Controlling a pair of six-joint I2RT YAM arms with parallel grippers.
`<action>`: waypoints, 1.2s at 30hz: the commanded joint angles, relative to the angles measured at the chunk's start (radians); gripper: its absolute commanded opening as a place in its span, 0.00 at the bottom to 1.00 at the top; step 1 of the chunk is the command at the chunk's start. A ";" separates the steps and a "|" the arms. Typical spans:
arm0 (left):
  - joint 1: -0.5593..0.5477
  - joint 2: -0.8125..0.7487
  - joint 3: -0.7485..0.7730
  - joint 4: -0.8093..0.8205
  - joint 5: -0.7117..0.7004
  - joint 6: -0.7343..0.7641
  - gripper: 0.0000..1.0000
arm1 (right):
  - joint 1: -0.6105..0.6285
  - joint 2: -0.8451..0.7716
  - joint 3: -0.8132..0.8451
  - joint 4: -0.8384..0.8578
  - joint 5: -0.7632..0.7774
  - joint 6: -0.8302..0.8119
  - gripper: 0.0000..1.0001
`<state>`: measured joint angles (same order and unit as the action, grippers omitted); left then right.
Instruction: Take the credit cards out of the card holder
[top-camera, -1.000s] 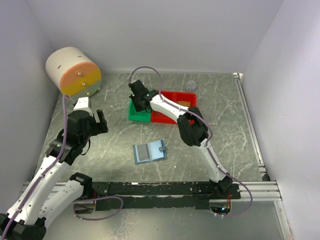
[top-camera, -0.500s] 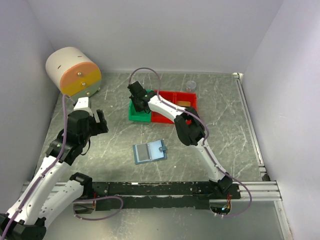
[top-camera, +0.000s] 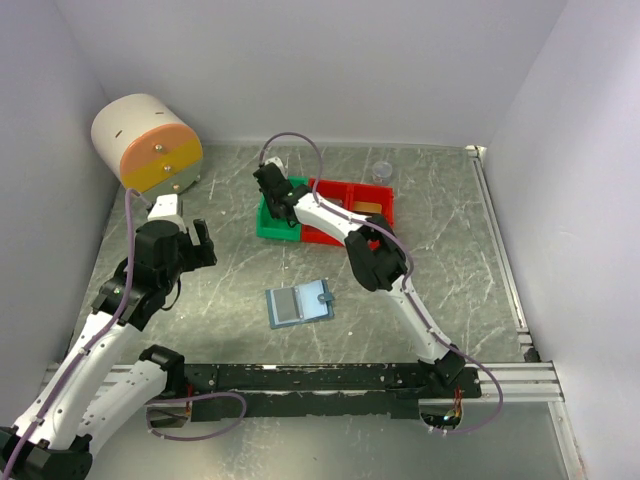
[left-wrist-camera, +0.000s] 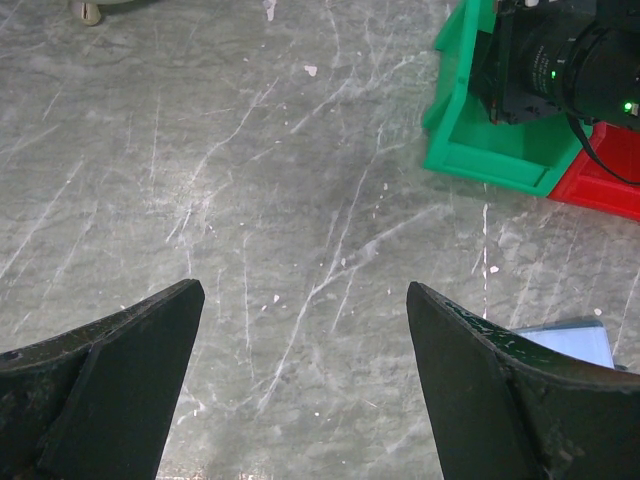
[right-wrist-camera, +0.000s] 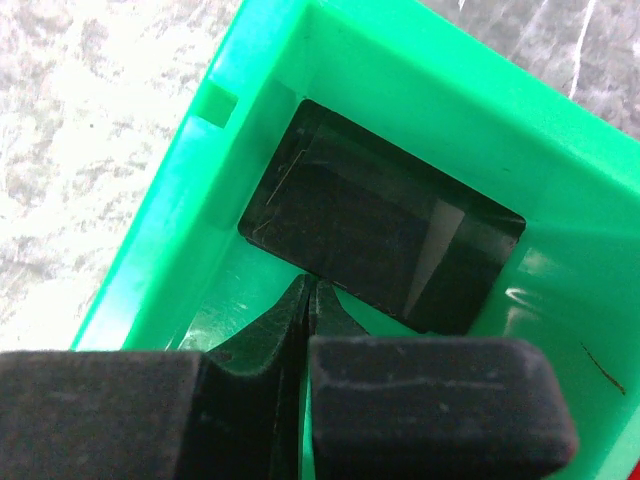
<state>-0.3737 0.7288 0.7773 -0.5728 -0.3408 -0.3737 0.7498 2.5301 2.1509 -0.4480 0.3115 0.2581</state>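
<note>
The card holder (top-camera: 300, 303) lies open on the table between the arms, a silvery-grey card (top-camera: 284, 307) on its left panel; its corner (left-wrist-camera: 577, 338) shows in the left wrist view. A dark credit card (right-wrist-camera: 380, 235) lies in the green bin (right-wrist-camera: 240, 120). My right gripper (right-wrist-camera: 310, 290) is shut, its tips at that card's near edge with nothing seen between them. From above, the right gripper (top-camera: 269, 188) reaches into the green bin (top-camera: 266, 232). A gold card (top-camera: 368, 207) lies in the red bin (top-camera: 345, 188). My left gripper (left-wrist-camera: 300, 295) hangs open over bare table at the left (top-camera: 200, 243).
A large cream cylinder with an orange face (top-camera: 148, 143) stands at the back left. A small clear cup (top-camera: 381, 170) sits behind the red bin. White walls close in the table on three sides. The green bin (left-wrist-camera: 480, 150) and the right wrist (left-wrist-camera: 560, 65) show in the left wrist view.
The right gripper has shifted slightly back and to the left over the green bin. The left arm and the card holder have not moved.
</note>
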 joint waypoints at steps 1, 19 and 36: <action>0.007 0.001 0.012 0.014 0.017 0.012 0.95 | -0.003 0.044 0.039 0.030 0.049 0.000 0.00; 0.008 0.009 0.012 0.014 0.031 0.012 0.95 | -0.001 -0.179 -0.165 0.024 -0.090 0.004 0.05; 0.008 0.018 0.012 0.013 0.031 0.012 0.95 | 0.014 -0.258 -0.293 -0.035 -0.163 -0.023 0.05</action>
<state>-0.3737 0.7464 0.7773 -0.5728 -0.3279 -0.3733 0.7593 2.3348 1.8919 -0.4614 0.1673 0.2470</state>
